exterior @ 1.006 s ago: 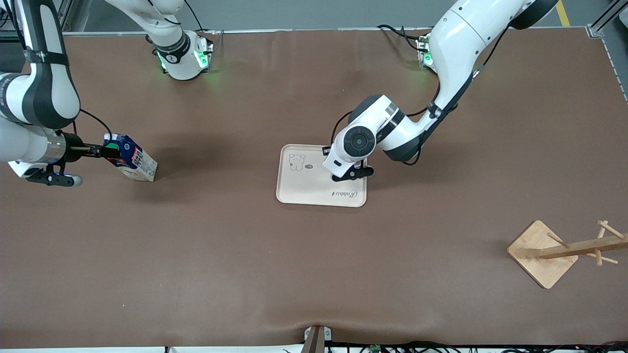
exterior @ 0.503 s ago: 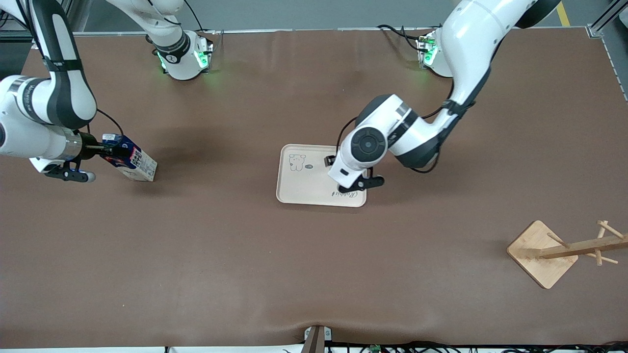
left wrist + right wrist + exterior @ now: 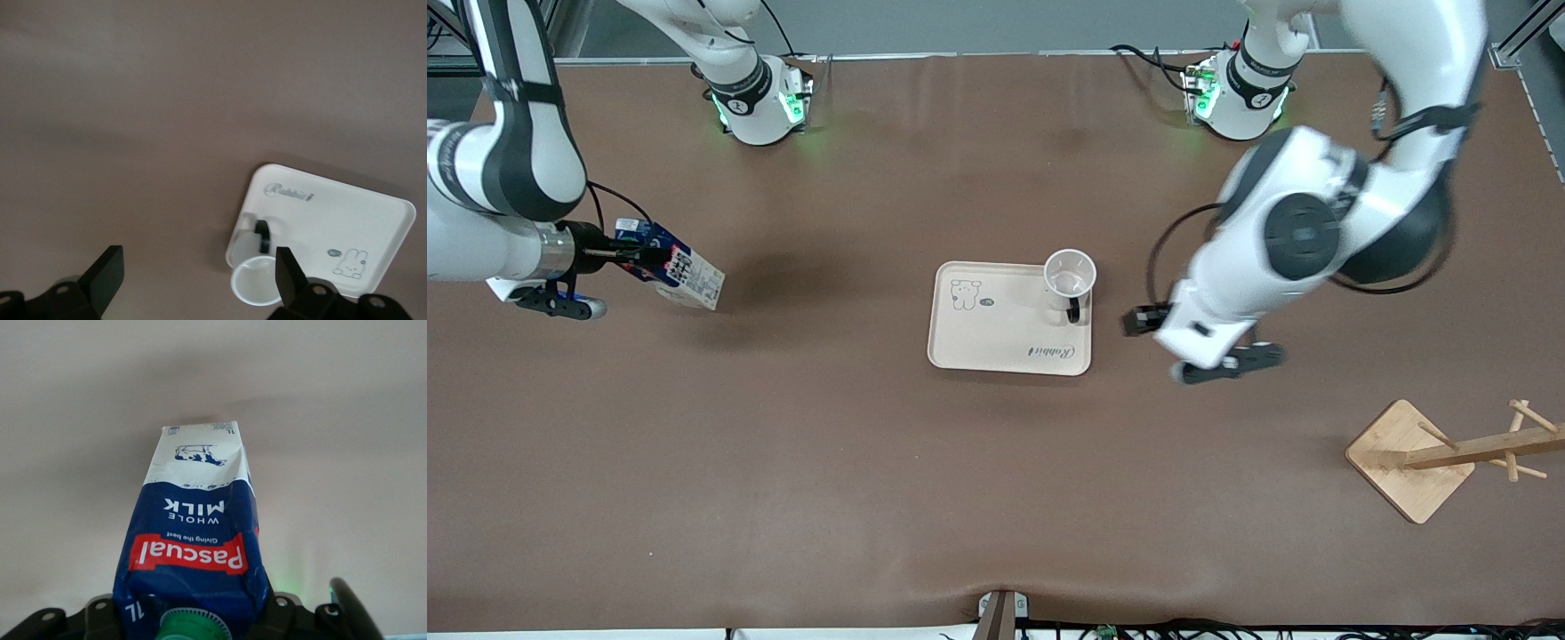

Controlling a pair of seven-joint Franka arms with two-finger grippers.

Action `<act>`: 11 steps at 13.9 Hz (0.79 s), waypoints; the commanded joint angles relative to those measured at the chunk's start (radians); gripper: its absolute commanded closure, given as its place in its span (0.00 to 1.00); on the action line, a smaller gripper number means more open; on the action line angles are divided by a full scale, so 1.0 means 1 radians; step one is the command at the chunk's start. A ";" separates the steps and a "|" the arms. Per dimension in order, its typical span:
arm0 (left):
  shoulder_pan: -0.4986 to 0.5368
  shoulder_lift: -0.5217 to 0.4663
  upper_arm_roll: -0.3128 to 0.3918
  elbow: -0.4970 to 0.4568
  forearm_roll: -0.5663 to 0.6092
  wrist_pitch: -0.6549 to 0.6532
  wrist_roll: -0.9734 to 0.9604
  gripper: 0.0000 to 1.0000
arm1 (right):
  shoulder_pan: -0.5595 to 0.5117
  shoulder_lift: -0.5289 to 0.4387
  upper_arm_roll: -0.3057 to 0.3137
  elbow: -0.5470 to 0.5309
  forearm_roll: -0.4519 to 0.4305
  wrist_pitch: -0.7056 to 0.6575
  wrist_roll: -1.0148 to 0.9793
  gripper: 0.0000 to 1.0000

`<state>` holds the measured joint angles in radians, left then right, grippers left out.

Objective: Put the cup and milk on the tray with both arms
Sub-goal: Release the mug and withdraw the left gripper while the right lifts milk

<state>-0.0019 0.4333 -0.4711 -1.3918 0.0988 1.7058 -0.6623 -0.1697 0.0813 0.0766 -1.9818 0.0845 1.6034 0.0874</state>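
The white cup (image 3: 1069, 274) stands upright on the cream tray (image 3: 996, 333), at the tray's corner toward the left arm's end, with its black handle facing the front camera. My left gripper (image 3: 1143, 320) hangs open over bare table beside that end of the tray, apart from the cup. In the left wrist view the cup (image 3: 257, 281) and tray (image 3: 333, 213) lie past the spread fingers (image 3: 107, 270). The blue milk (image 3: 685, 277) carton leans at the right arm's end of the table, with my right gripper (image 3: 630, 256) shut on its top. The green cap of the milk (image 3: 193, 540) sits between the jaws.
A wooden rack with pegs stands upright on its square base (image 3: 1409, 460) near the left arm's end, closer to the front camera. Brown table mat lies between the milk carton and the tray.
The left gripper opened, left the cup on the tray, and swung away toward the left arm's end. The right gripper closed on the carton's top, and the carton shifted slightly toward the tray.
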 commanded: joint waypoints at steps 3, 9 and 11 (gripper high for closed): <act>0.158 -0.097 -0.004 -0.021 0.070 -0.021 0.267 0.00 | 0.260 0.006 0.000 0.197 0.029 -0.203 0.153 0.87; 0.289 -0.202 0.002 -0.018 0.071 -0.071 0.412 0.00 | 0.544 0.180 0.000 0.430 0.145 -0.186 0.290 0.85; 0.296 -0.222 -0.004 -0.018 0.071 -0.083 0.414 0.00 | 0.625 0.285 -0.001 0.515 0.187 -0.134 0.354 0.85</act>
<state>0.2869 0.2522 -0.4670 -1.3903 0.1520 1.6434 -0.2576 0.3954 0.2235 0.0887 -1.6058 0.2315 1.4642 0.3886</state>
